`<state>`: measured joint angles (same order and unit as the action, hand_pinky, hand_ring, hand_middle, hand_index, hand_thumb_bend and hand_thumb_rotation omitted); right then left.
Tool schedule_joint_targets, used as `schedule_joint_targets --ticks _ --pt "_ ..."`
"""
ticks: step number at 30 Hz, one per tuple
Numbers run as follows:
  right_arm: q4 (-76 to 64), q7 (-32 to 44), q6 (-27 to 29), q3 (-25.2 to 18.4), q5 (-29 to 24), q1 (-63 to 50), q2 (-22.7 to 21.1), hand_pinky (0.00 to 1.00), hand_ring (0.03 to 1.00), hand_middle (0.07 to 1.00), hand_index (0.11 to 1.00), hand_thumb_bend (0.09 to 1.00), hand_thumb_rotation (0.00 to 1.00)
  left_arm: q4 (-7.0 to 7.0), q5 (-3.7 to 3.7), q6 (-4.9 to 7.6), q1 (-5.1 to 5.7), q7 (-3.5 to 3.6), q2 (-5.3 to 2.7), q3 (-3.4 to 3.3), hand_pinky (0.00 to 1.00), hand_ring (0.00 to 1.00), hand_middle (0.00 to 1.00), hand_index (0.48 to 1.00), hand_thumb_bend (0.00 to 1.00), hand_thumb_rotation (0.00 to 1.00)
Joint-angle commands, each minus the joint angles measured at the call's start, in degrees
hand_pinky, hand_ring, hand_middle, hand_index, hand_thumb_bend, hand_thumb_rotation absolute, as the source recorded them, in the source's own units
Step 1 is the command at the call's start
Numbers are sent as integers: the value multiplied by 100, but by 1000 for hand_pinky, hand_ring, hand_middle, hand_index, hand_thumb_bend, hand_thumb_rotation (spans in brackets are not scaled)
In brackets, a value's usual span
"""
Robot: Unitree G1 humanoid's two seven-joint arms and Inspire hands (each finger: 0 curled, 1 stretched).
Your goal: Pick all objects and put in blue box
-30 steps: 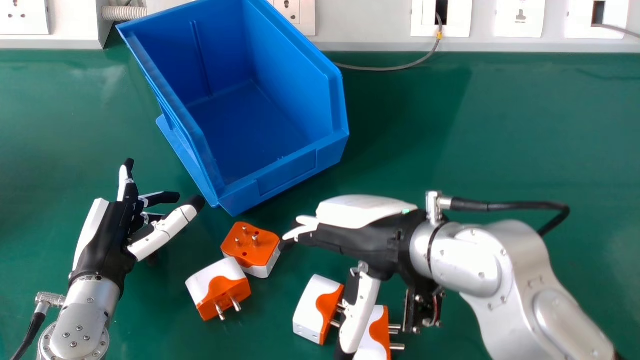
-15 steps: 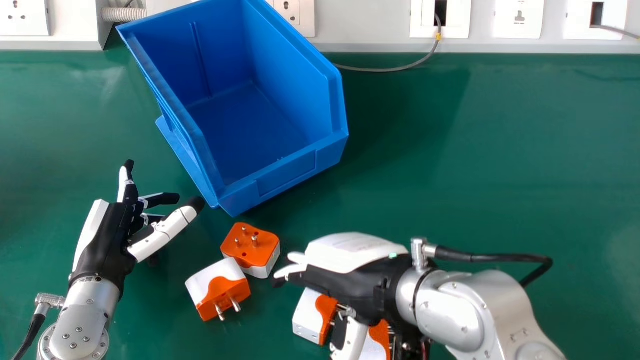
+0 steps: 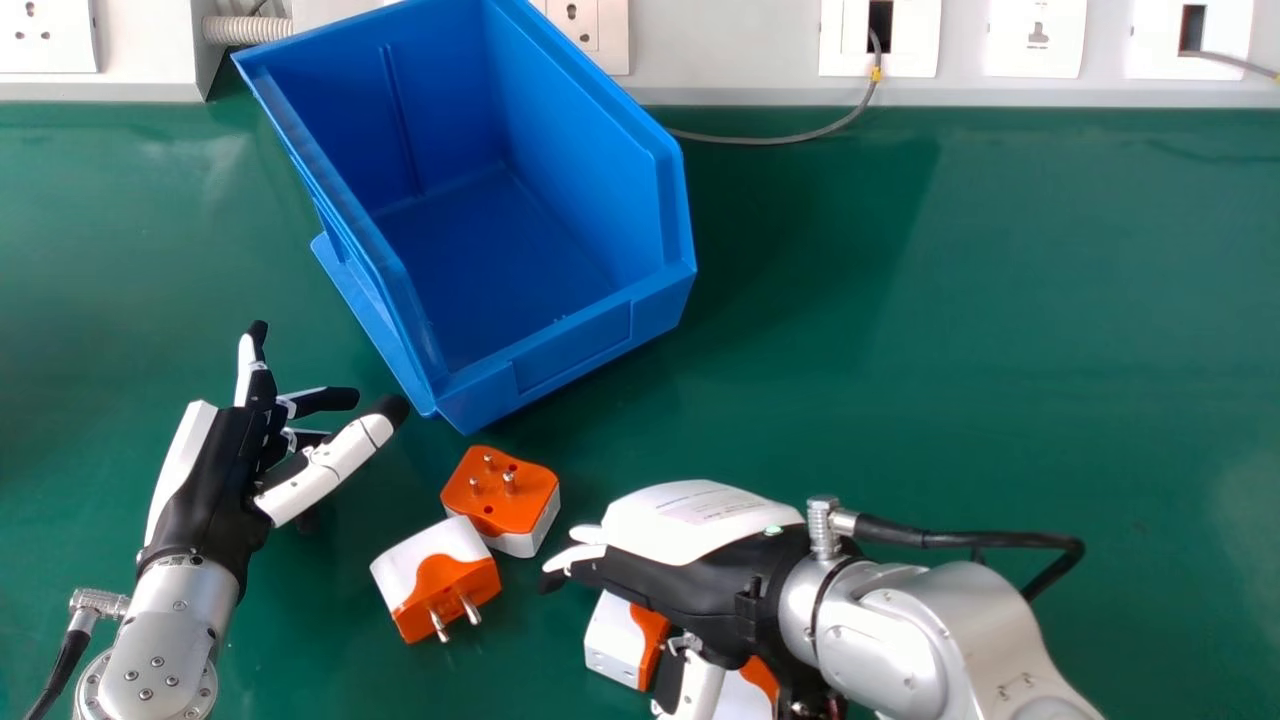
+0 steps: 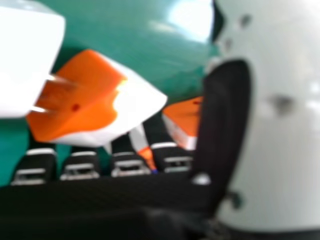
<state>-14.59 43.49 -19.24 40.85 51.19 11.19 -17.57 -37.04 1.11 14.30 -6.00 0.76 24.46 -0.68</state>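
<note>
My left hand (image 3: 215, 470) rests at the left, fingers extended. Over two orange-and-white adapters at the lower middle is my right hand (image 3: 680, 570); its fingers are straight, and it partly hides the nearer adapter (image 3: 622, 640) and the farther-right adapter (image 3: 742, 695). Between the hands lie an upturned adapter (image 3: 505, 495) and another adapter (image 3: 437, 577) with pins toward the front. The blue box (image 3: 575, 350) stands behind them with nothing inside. In the right hand view, my right hand (image 4: 125, 192) has an orange-and-white adapter (image 4: 100, 105) beside its fingers.
White wall trunking (image 3: 730, 50) with sockets runs along the table's back edge. A grey cable (image 3: 790, 138) droops from one socket onto the green table (image 3: 1000, 300), right of the box. Black cables extend from both wrists.
My right hand has come toward the front of the table and slightly left, now covering more of the two adapters there. My left hand, the box and the adapters stay put.
</note>
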Motion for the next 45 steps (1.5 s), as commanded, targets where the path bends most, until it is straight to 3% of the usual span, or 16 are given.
schedule_joint_targets --ticks 1,19,29,37,38,41,42,44,45 --pt "164 -240 229 -36 -119 7 40 796 888 921 869 922 205 -294 253 -528 476 340 -253 331 559 661 785 845 769 542" --pt "1449 -1838 1498 -28 -158 -158 -69 731 813 862 828 887 157 -89 253 -618 587 331 -232 333 556 656 783 845 768 542" --pt "1819 -2502 2129 -33 -27 -114 -243 715 799 848 809 865 113 -73 271 -646 568 319 -232 341 555 655 782 845 767 541" --pt "2232 -3356 2466 -260 -281 -256 -58 675 774 811 765 814 72 -135 257 -636 532 338 -237 333 555 655 782 845 767 541" --pt "2259 -3476 2508 -284 -289 -276 -43 610 719 755 731 751 57 -127 253 -628 537 341 -237 330 555 655 782 845 766 541" --pt "2303 -3694 2593 -344 -322 -311 1 610 719 755 731 751 57 -125 249 -619 533 346 -240 328 555 655 782 845 766 541" --pt "2309 -3730 2624 -362 -343 -320 10 549 667 714 677 699 46 -137 248 -620 527 349 -242 327 555 654 782 845 766 541" --pt "2340 -3802 2708 -394 -392 -335 23 549 667 714 677 699 46 -150 240 -626 520 354 -249 322 555 654 782 845 766 541" --pt "2360 -3839 2751 -405 -418 -339 27 500 623 683 636 658 36 -154 235 -630 517 356 -253 318 554 654 782 845 765 540"
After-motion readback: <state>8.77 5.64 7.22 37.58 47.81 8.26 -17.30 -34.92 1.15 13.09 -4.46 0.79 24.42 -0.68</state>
